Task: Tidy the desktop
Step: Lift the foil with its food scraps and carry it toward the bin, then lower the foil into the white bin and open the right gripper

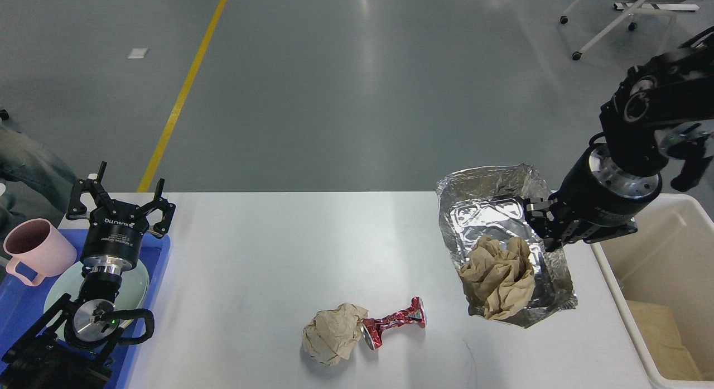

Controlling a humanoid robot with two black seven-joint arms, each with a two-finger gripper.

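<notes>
1. The right tool (544, 228) is clamped on the rim of a crumpled foil tray (505, 210), holding it lifted and tilted above the right end of the counter (268, 255); a wad of brown paper (498, 274) sits loose in the low end of the tray, below and to the left of the tool.

2. The step in hand, as I judge it, is carrying this tray to the cream bin (664, 266), which stands just to the right of the tool, off the counter's right edge; the bin's near wall lies close beside the tool's wrist.

3. To do it well, keep the tilt from growing; the paper wad hangs near the tray's lower lip and could slide out over the counter before the bin is under it.

4. Carry the tray high enough for its drooping lower corner to pass the bin's wall; foil bends easily, so one grip on the rim may let it fold or slip; move smoothly, without jerks.

5. Release only once the whole tray, wad included, is over the bin's opening.

6. Left behind on the counter, well to the left of and below the tool, lie a second paper ball (333, 340) touching a crushed red can (395, 323).

7. The left tool (124, 195) stands spread wide, holding nothing, over the blue tray (162, 249) at the counter's far left end, beside a pink mug (34, 248).
</notes>
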